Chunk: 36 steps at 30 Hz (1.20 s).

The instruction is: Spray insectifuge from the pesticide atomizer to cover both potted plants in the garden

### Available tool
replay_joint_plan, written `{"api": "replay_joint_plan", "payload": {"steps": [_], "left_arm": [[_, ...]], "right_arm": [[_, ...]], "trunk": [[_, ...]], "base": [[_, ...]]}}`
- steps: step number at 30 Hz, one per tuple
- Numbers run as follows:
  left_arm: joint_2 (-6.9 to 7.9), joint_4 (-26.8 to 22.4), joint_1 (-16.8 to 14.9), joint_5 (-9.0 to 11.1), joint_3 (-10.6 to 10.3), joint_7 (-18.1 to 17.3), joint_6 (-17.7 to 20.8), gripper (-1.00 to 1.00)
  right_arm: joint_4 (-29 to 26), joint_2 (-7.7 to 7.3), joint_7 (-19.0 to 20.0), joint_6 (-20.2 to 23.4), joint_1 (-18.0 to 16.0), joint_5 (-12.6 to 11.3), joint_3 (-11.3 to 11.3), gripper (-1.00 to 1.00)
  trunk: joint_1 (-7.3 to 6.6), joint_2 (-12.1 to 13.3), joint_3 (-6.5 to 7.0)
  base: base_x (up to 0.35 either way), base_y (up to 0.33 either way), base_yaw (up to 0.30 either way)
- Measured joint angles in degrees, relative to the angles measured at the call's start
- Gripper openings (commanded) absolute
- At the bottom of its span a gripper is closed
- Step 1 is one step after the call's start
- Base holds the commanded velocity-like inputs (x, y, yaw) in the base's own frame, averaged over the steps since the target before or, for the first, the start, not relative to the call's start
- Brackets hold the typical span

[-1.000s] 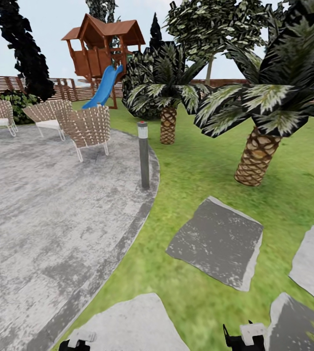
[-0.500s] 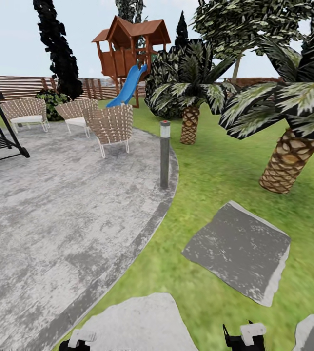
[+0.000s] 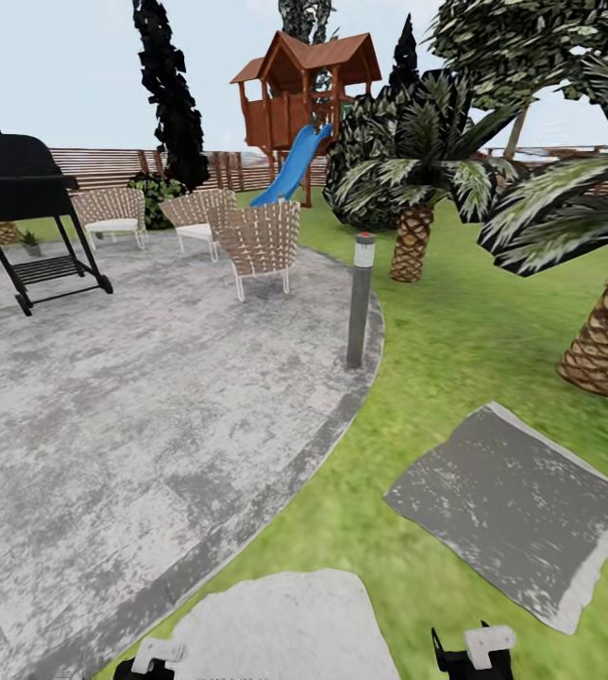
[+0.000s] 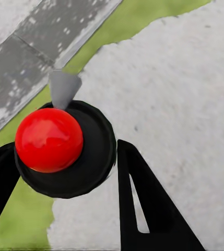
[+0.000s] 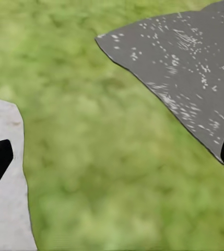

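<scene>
Beside patio (image 3: 134, 406), left gripper (image 4: 65, 175) holds atomizer, right gripper (image 5: 112, 162) fingers spread, empty; expect light, slick plastic atomizer, so keep firm grip.

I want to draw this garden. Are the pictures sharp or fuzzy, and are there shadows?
Head view: flat, even light, no clear shadows under the grill or post; grass looks smeary. Left wrist view: red ball shows a soft shine. Right wrist view: the grass is blurry, the stone a bit sharper.
</scene>
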Motion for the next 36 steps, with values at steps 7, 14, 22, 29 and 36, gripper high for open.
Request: {"api": "replay_joint_plan", "payload": {"steps": [7, 14, 22, 29, 36], "left_arm": [[0.00, 0.00, 0.00, 0.00, 0.00, 0.00, 0.00, -1.00], [0.00, 0.00, 0.00, 0.00, 0.00, 0.01, 0.00, -1.00], [0.00, 0.00, 0.00, 0.00, -0.01, 0.01, 0.00, -1.00], [0.00, -0.05, 0.00, 0.00, 0.00, 0.00, 0.00, -1.00], [-0.08, -0.09, 0.00, 0.00, 0.00, 0.00, 0.02, -1.00]], "right_arm": [[0.00, -0.01, 0.01, 0.01, 0.00, 0.00, 0.00, 1.00], [0.00, 0.03, 0.01, 0.01, 0.00, 0.00, 0.00, 1.00], [0.00, 0.02, 0.02, 0.01, 0.00, 0.00, 0.01, 1.00], [0.00, 0.02, 0.00, 0.00, 0.00, 0.00, 0.00, 1.00], [0.00, 0.01, 0.01, 0.00, 0.00, 0.00, 0.00, 1.00]], "trunk": [[0.03, 0.00, 0.00], [0.03, 0.00, 0.00], [0.02, 0.00, 0.00], [0.00, 0.00, 0.00], [0.00, 0.00, 0.00]], "base": [[-0.117, 0.026, 0.279], [-0.314, 0.114, 0.279], [-0.239, 0.137, 0.279], [-0.054, 0.043, 0.279], [-0.001, 0.001, 0.279]]}}
